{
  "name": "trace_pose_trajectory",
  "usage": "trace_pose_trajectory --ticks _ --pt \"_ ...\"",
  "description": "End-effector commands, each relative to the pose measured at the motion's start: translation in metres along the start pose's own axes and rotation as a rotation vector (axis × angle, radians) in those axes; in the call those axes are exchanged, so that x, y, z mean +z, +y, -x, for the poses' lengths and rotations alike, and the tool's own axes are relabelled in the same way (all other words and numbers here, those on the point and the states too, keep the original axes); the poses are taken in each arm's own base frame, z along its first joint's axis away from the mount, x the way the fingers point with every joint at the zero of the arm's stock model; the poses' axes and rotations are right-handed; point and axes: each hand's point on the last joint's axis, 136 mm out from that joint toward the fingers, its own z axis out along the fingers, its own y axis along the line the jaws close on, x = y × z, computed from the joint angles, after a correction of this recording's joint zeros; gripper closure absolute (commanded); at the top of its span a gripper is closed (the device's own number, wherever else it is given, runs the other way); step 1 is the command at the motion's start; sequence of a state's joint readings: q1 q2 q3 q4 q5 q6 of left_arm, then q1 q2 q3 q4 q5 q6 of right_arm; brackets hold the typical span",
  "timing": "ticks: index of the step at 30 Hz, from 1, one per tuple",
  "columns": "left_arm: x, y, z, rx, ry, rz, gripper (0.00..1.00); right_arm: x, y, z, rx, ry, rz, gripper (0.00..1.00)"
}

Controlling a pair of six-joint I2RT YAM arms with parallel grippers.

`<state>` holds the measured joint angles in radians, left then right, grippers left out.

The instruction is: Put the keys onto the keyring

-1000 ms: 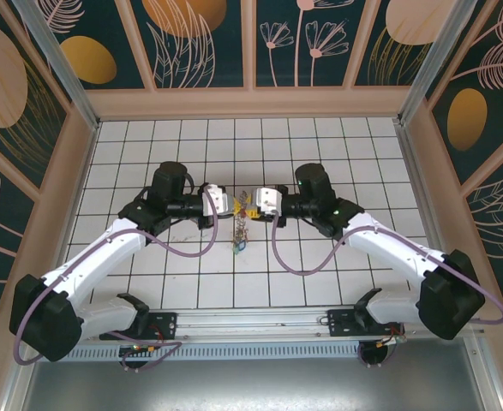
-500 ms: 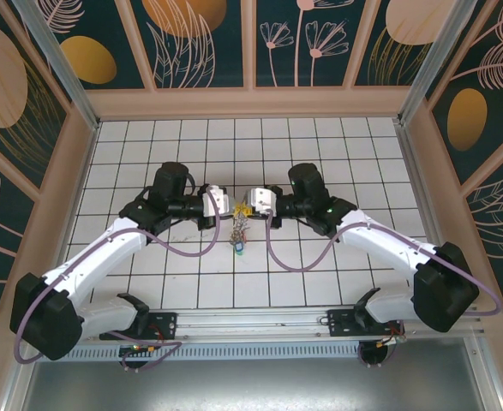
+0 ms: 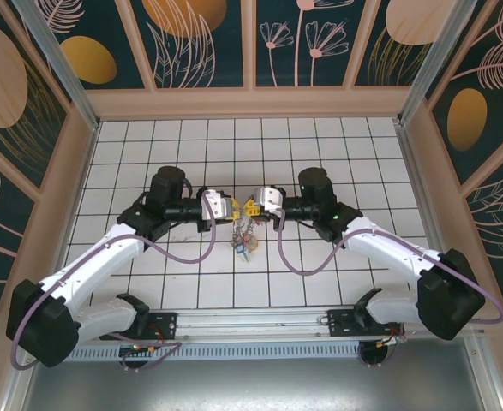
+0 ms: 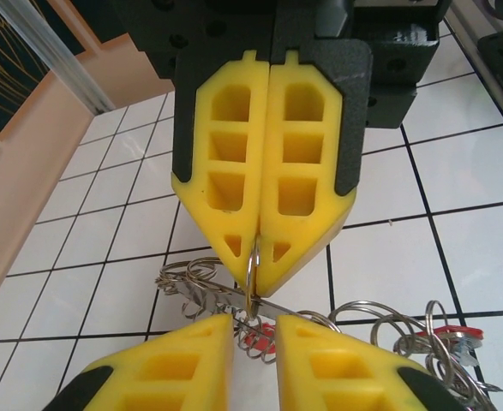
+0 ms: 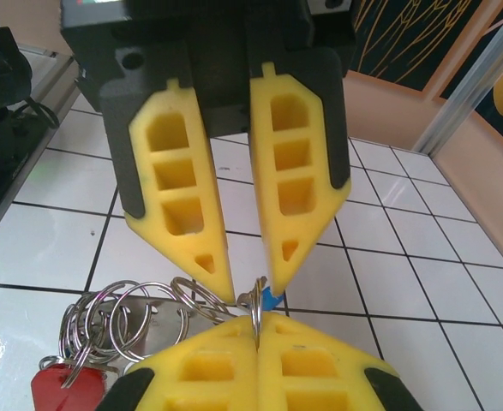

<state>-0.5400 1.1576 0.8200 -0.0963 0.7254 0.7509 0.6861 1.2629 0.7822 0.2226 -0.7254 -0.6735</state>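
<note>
Between the two facing arms, the right pincer [image 5: 255, 324] is clenched on the thin keyring [image 5: 253, 301]. Opposite, the left pincer [image 4: 253, 325] has its jaws parted, grasping nothing. Beneath them the keys [image 5: 58, 384] dangle from tangled loops, so threading seems partly done, with the rest uncertain.

place: enclosed robot test cell, lab-style | surface: white tiled table [image 3: 320, 282] with dark grid lines | walls: teal panels [image 3: 200, 43] printed with leaves and flowers | frame: aluminium posts [image 3: 52, 60] | rig: left arm [image 3: 97, 265] and right arm [image 3: 388, 248] bolted to a rail [image 3: 251, 319] at the table's near edge
</note>
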Motion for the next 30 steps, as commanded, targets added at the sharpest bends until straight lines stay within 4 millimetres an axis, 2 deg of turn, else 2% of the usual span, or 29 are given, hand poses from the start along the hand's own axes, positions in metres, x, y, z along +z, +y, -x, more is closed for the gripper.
trace_pose_trajectory --ticks 1,6,8,18,21,26,28,30 --pt "0.002 0.0 0.012 0.012 -0.058 -0.018 0.77 -0.007 -0.005 0.029 -0.07 -0.084 -0.014 1.0" --pt "0.005 -0.001 0.015 -0.007 -0.082 -0.04 0.76 -0.004 -0.003 0.029 -0.086 -0.084 -0.009 1.0" --pt "0.005 -0.002 0.016 -0.008 -0.088 -0.047 0.82 -0.003 -0.003 0.03 -0.091 -0.084 -0.009 1.0" --pt "0.008 -0.005 0.018 -0.033 -0.109 -0.084 0.94 -0.001 -0.001 0.037 -0.129 -0.116 -0.013 1.0" --pt "0.009 -0.003 0.022 -0.047 -0.128 -0.084 1.0 0.004 0.0 0.031 -0.135 -0.082 -0.007 1.0" --pt "0.008 0.005 0.025 -0.048 -0.126 -0.046 1.0 0.008 -0.003 0.015 -0.136 0.004 -0.029 1.0" --pt "0.006 0.008 0.024 -0.042 -0.121 -0.016 1.0 0.008 -0.002 0.007 -0.146 0.045 -0.033 0.94" --pt "0.005 0.009 0.023 -0.036 -0.114 -0.002 1.0 0.006 -0.002 -0.002 -0.144 0.088 -0.034 0.83"
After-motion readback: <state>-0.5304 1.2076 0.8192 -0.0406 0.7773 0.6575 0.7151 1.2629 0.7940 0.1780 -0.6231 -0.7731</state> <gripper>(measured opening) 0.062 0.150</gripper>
